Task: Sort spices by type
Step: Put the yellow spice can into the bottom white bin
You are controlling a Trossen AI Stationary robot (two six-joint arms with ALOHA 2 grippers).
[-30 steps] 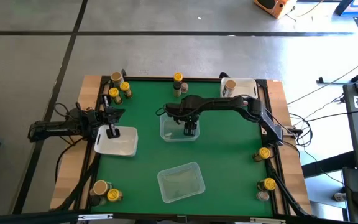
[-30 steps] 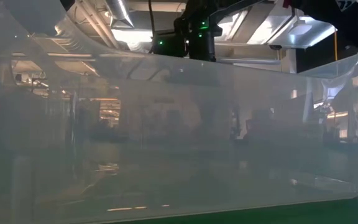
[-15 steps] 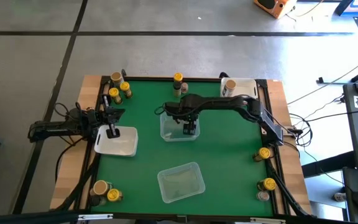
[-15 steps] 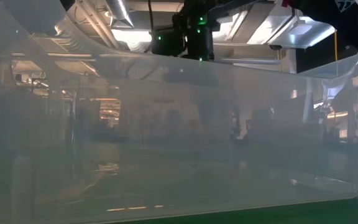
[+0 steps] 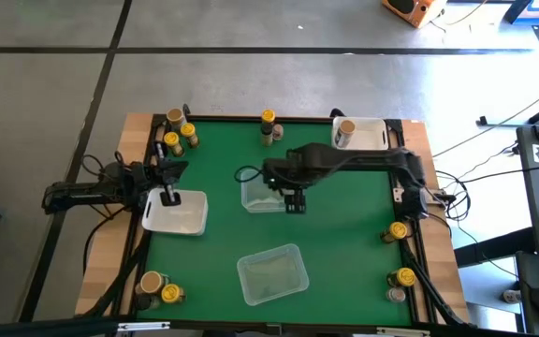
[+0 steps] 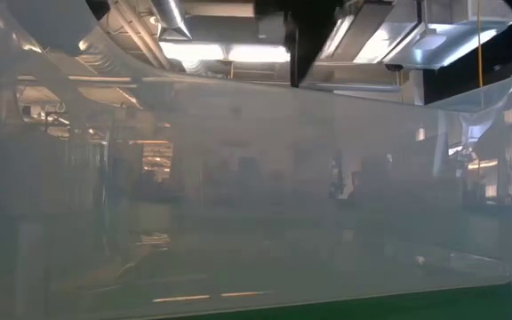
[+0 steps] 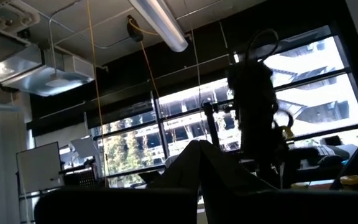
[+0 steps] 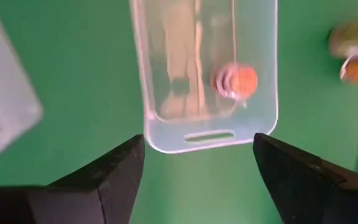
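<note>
R claw [image 5: 293,199], spread & empty, hangs over the right edge of the mid clear tub [image 5: 255,195] w/ a pinkish-lid jar [image 8: 236,81] inside, nearest loose jars [image 5: 269,128] far-side of it; L claw [image 5: 169,197], pressed together, sits at white tray [image 5: 181,216].

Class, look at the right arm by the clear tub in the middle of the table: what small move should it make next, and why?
Probably lift the right gripper clear and head for another jar, perhaps the yellow-lidded jar at the far edge. Its fingers are apart and empty, and a pinkish-brown-lidded jar already lies inside the clear tub, so this drop looks finished.
</note>
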